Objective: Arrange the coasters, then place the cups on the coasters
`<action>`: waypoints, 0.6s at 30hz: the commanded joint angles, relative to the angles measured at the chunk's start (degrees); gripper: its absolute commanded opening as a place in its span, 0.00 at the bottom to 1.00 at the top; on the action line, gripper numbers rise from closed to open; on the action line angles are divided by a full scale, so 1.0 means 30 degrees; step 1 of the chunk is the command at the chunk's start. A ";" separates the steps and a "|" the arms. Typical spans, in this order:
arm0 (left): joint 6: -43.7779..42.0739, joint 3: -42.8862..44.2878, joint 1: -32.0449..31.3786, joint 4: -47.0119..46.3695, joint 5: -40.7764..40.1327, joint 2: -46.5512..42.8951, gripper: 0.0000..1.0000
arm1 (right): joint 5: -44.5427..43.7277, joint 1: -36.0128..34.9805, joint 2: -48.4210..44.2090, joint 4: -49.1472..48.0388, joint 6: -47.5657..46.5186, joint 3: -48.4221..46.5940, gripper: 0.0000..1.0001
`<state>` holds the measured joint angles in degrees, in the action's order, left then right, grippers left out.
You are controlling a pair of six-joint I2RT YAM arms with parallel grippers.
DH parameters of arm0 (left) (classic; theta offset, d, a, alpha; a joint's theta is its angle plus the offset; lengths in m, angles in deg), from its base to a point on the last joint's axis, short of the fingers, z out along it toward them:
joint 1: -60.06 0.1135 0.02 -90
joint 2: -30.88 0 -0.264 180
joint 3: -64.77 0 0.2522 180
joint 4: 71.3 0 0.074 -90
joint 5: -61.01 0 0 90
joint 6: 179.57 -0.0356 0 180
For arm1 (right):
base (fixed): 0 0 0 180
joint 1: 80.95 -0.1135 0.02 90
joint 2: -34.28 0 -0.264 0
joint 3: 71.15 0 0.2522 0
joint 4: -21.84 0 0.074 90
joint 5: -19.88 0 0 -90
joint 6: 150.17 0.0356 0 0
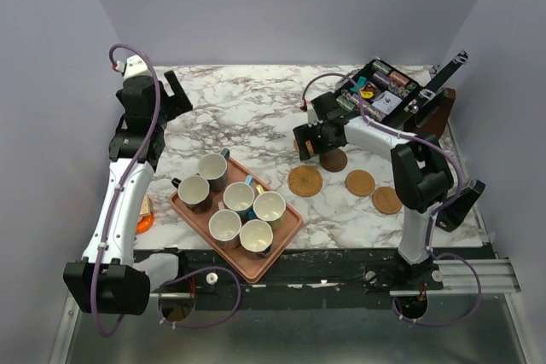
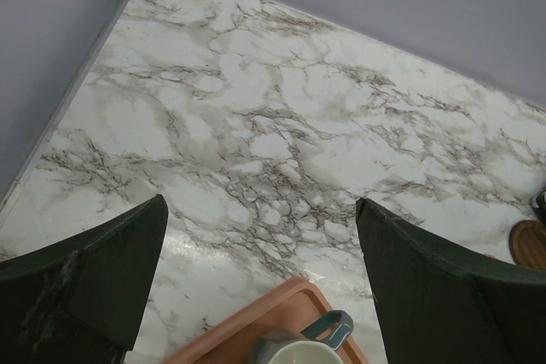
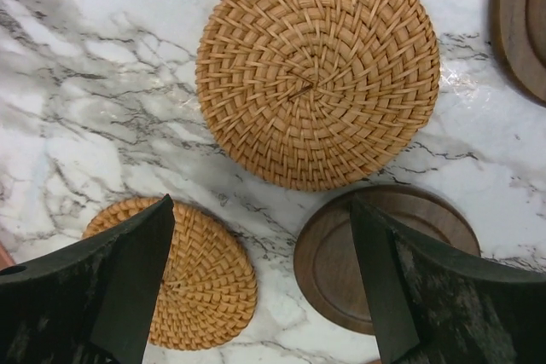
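Spread and empty: left claw (image 2: 260, 210), right claw (image 3: 260, 236). Just ahead, woven coaster (image 3: 317, 70); rim to be pinched squarely, dark coaster (image 3: 384, 257) spared.

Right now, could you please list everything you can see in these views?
cups: six, cream inside, grouped on the tray.
tray: one, salmon-pink, near left of the table.
woven coasters: at least two, tan, flat to the right of the tray.
dark brown coasters: at least two, dark brown, beside the woven ones.
box of small items: one, black, far right corner.
orange object: one, orange, left edge, mostly hidden.
table: one, white marble with grey veins.
left gripper: one, black, open and empty over the table's far left.
right gripper: one, black, open and empty above the coasters.
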<state>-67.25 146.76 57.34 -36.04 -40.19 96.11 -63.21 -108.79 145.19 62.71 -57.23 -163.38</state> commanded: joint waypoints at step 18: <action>0.0380 0.0314 -0.0030 0.0656 -0.0954 -0.0182 0.99 | -0.3094 -0.0535 0.3896 0.1360 -0.0248 -0.2491 0.89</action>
<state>-65.98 145.64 57.32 -34.68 -41.83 95.91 -69.39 -109.46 152.42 62.93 -57.71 -169.59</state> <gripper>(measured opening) 0.990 0.905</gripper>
